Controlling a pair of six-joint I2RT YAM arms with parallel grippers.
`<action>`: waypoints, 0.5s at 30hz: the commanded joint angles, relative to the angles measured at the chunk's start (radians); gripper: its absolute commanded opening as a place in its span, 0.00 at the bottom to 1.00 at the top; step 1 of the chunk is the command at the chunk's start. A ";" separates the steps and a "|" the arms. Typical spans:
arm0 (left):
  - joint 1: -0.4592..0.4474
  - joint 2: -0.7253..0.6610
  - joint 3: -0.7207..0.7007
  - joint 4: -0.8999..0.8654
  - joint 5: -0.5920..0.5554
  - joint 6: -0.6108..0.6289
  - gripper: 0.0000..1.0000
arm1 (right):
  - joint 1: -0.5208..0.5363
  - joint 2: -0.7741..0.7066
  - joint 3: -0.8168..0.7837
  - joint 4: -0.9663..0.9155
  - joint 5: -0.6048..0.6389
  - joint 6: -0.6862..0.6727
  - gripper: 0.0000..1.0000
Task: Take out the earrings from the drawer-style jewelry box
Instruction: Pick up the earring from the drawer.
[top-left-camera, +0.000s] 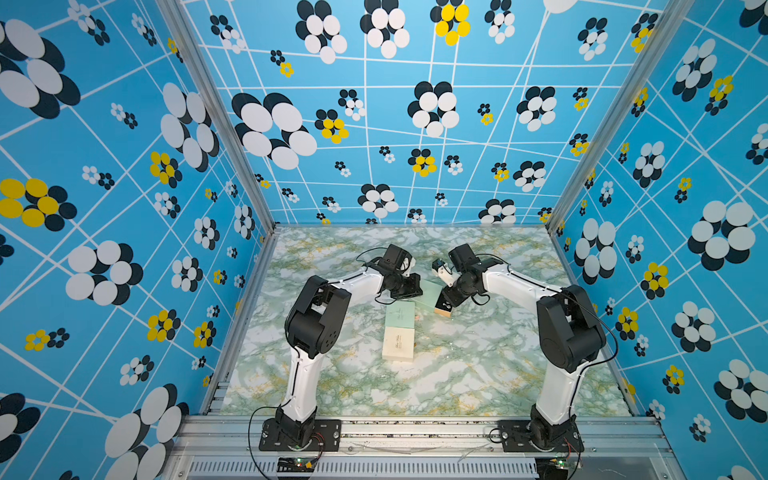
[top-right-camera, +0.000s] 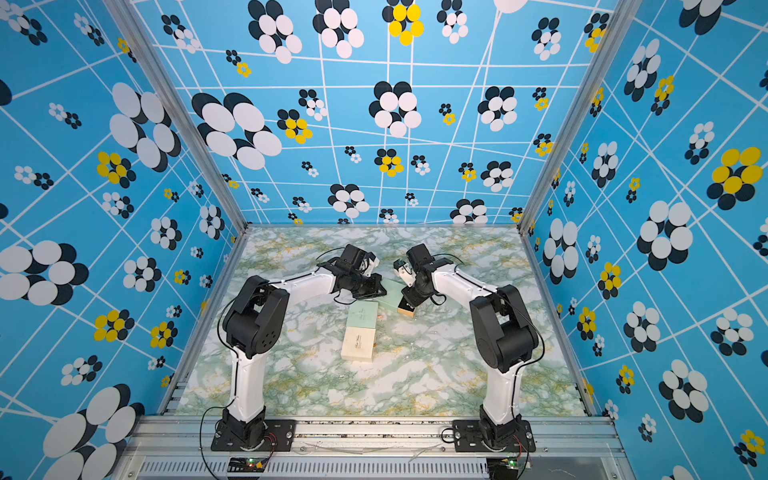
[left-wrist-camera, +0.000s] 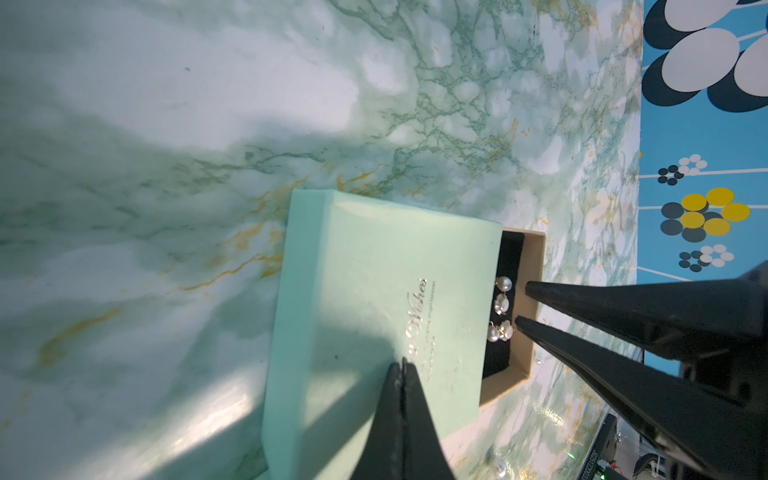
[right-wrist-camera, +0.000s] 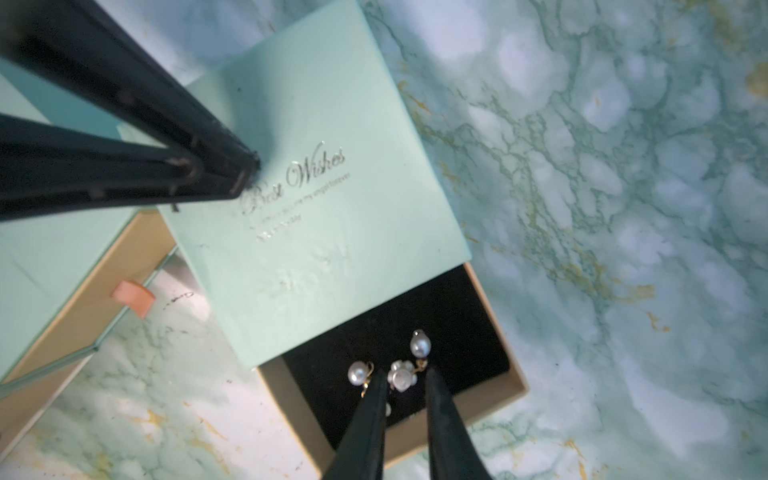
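The right gripper hangs over the open drawer, its jaws a narrow gap apart. They straddle the flower-shaped piece of the earrings and do not appear to be clamped on it yet. The earrings lie directly below the tips, on the black lining near the sleeve's edge. They form a short row across the drawer's mouth, a round pearl on either side of the flower cluster. The jaws' closing line seems to run roughly along that row, so the neighbouring pearls sit just beside the fingers.

The left gripper is fully closed and holds nothing. Its joined tips press down on the mint sleeve beside the silver "Best Wishes" lettering, apparently pinning the box. The right arm is plainly the nearer to the earrings.

The sleeve is matte textured card, square and flat. The drawer is plain tan card with a soft, dark, velvety pad. The pearls are small, glossy and rounded on thin gold wire, and they look likely to roll or slip. A second box with a pink tab sits just beside the sleeve on the glossy green-marbled table.
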 joint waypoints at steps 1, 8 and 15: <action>0.010 0.003 -0.006 -0.094 -0.032 0.019 0.00 | 0.005 0.011 0.017 0.027 0.022 0.028 0.22; 0.010 0.003 -0.006 -0.094 -0.033 0.019 0.00 | 0.005 0.018 0.016 0.035 0.039 0.033 0.22; 0.010 0.006 -0.006 -0.093 -0.031 0.018 0.00 | 0.005 0.023 0.003 0.074 0.040 0.046 0.22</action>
